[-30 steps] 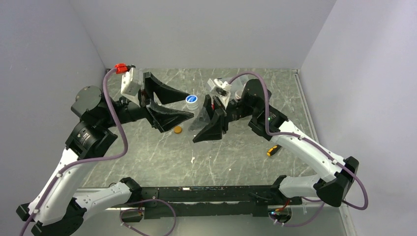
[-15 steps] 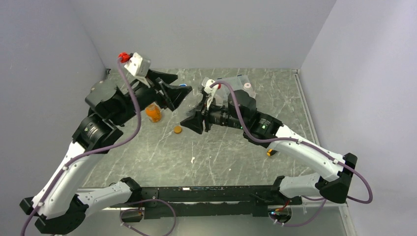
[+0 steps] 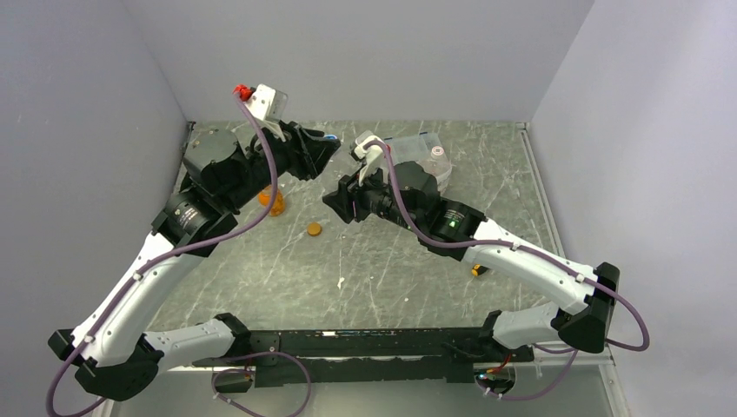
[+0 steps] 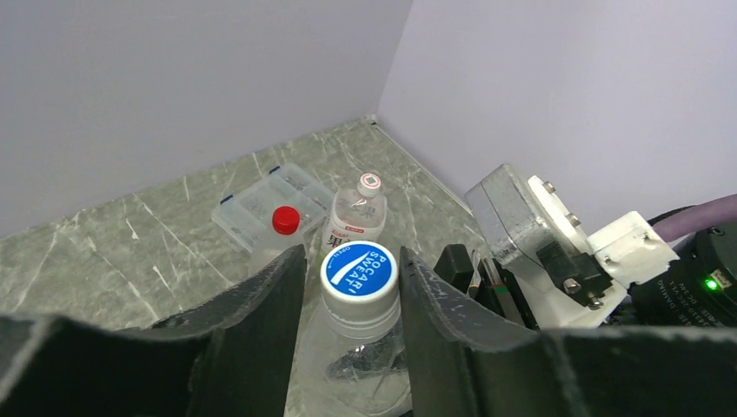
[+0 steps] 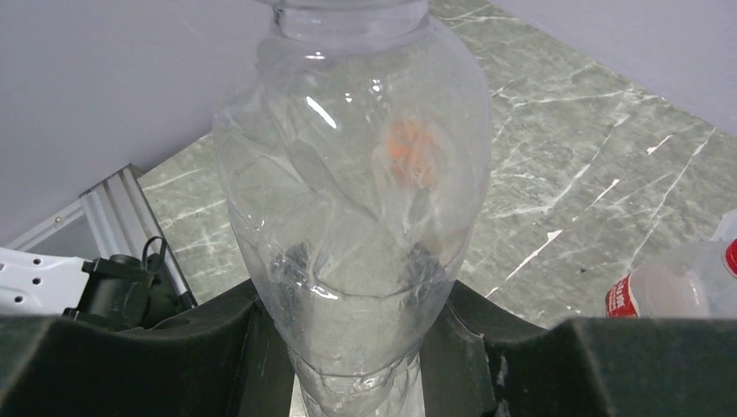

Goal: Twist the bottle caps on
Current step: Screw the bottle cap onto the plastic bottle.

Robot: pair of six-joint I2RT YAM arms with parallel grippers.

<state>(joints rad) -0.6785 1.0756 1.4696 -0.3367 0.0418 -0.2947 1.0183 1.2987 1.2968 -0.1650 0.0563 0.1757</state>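
Note:
A clear empty bottle (image 5: 365, 174) is gripped round its lower body by my right gripper (image 5: 352, 300), which is shut on it and holds it above the table. A blue-topped bottle cap (image 4: 359, 271) sits on the bottle's neck. My left gripper (image 4: 354, 261) is closing on the sides of that cap. In the top view the left gripper (image 3: 323, 143) meets the right gripper (image 3: 341, 201) at the back centre. An orange cap (image 3: 314, 229) lies loose on the table. The squat orange bottle (image 3: 271, 201) stands beside the left arm.
A red-capped bottle (image 4: 285, 221) and a white-labelled bottle (image 4: 369, 184) stand by a flat clear compartment box (image 4: 261, 198) near the back wall. A yellow-and-black tool (image 3: 476, 271) lies under the right forearm. Walls close off the table at the back and on both sides.
The left gripper turned and began closing on the blue cap. Both grippers moved towards the back with the bottle. The orange bottle came into view from behind the left arm.

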